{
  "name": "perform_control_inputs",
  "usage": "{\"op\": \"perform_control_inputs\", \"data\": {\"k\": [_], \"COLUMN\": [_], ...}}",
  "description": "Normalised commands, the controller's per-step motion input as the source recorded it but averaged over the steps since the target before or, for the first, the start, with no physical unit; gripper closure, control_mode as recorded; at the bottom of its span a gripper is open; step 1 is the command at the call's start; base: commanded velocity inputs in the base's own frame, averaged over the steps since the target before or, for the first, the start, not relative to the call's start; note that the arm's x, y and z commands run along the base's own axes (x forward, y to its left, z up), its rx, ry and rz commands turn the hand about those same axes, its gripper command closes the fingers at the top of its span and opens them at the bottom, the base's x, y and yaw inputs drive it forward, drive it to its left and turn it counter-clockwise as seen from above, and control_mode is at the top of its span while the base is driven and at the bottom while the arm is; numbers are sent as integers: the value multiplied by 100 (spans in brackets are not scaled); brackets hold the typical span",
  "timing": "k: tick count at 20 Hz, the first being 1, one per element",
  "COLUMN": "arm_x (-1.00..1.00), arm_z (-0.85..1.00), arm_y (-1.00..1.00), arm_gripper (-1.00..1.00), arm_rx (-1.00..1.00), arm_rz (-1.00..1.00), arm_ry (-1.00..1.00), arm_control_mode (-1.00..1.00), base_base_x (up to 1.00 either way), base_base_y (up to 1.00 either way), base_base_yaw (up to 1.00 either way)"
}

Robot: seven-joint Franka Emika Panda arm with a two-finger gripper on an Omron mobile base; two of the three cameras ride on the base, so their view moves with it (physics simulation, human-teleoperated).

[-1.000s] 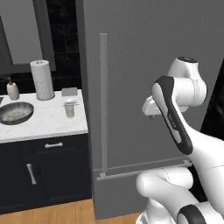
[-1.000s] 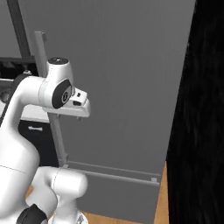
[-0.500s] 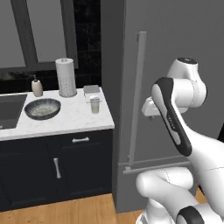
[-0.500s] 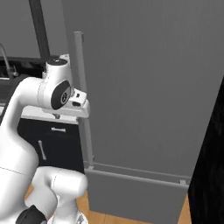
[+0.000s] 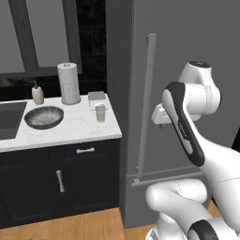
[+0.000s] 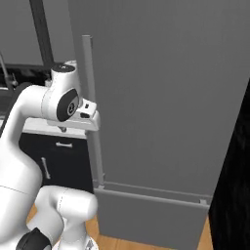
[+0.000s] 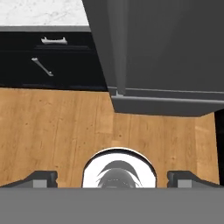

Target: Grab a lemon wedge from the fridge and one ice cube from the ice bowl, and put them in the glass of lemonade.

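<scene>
My base has driven on, so both base views shifted: fridge (image 5: 187, 61) still looms large, door shut, bar handle (image 5: 145, 105) just beside my arm. Counter (image 5: 70, 129) sits further left than 0.5 s ago. On it: ice bowl (image 5: 44, 117), glass (image 5: 100, 113) well apart to its right. Gripper (image 7: 112, 177) spread wide, holding nothing, pointing at the wood floor (image 7: 52, 127). Lemon wedge hidden.

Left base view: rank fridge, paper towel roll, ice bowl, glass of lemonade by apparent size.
1. fridge, by far the largest.
2. paper towel roll and ice bowl: similar in apparent area, one tall, one wide; unsure which is bigger.
3. glass of lemonade, smallest.
</scene>
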Motion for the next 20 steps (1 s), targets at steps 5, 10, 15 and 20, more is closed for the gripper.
{"op": "perform_control_inputs", "data": {"k": [5,10,15,20], "arm_x": [0,0,0,0], "arm_z": [0,0,0,0], "arm_y": [0,0,0,0], "arm_gripper": [-100,-100,-100,-100], "arm_rx": [0,0,0,0], "arm_rz": [0,0,0,0], "arm_ry": [0,0,0,0], "arm_control_mode": [100,100,100,100], "base_base_x": [-6,0,0,0], "base_base_y": [26,44,49,39], "base_base_yaw": [-21,-22,-24,-33]}}
